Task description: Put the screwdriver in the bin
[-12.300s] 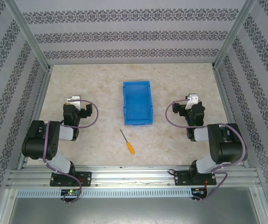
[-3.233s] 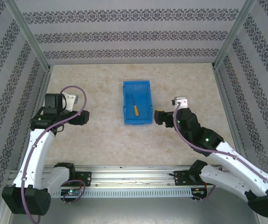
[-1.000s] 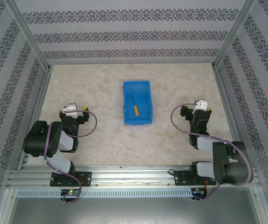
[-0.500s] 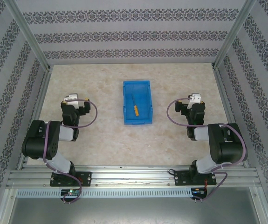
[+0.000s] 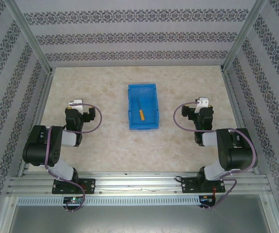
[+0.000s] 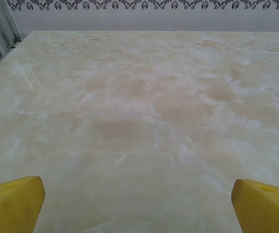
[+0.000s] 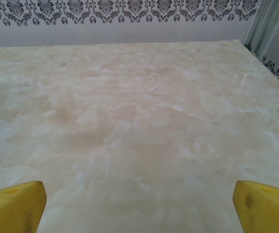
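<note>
One screwdriver (image 5: pixel 139 110) lies inside the bin (image 5: pixel 150 99), its orange handle toward the near end and its thin shaft hard to make out against the blue. The left gripper (image 6: pixel 139 204) and right gripper (image 7: pixel 139 204) hang spread wide and empty above the table (image 6: pixel 139 97). Their yellow fingertips (image 6: pixel 13 201) are cut off at the lower corners of each wrist view.

Yellow fingers (image 7: pixel 13 206) wide apart at the lower corners, marbled beige tabletop (image 7: pixel 129 121) between.

Both arms sit folded; left hand (image 5: pixel 76 106) and right hand (image 5: pixel 201 105) spread wide.
</note>
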`<state>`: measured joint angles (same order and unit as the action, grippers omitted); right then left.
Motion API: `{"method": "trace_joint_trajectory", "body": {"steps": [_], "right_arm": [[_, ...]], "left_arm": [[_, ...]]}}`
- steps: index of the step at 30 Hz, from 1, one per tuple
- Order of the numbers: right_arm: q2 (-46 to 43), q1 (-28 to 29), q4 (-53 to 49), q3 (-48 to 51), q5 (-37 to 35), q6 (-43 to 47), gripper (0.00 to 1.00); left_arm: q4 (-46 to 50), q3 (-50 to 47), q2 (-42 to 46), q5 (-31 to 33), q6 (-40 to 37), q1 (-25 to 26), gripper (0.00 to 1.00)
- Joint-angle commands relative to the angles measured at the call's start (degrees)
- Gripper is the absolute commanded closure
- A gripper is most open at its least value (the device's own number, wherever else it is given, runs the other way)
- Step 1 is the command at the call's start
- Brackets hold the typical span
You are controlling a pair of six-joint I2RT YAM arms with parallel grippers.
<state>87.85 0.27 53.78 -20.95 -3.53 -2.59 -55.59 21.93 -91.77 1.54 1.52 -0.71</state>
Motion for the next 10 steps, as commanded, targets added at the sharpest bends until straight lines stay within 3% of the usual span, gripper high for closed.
{"method": "trace_joint_trajectory", "body": {"steps": [1, 10], "right_arm": [[0.04, 0.76, 1.42, -0.36, 1.16, 0.67, 0.02], [0.0, 0.76, 1.4, -0.33, 1.32, 0.77, 0.02]], "left_arm": [[1.11, 0.04, 0.68, -0.75, -1.15, 0.58, 0.01], [1.1, 0.04, 0.69, -0.75, -1.16, 0.63, 0.01]]}}
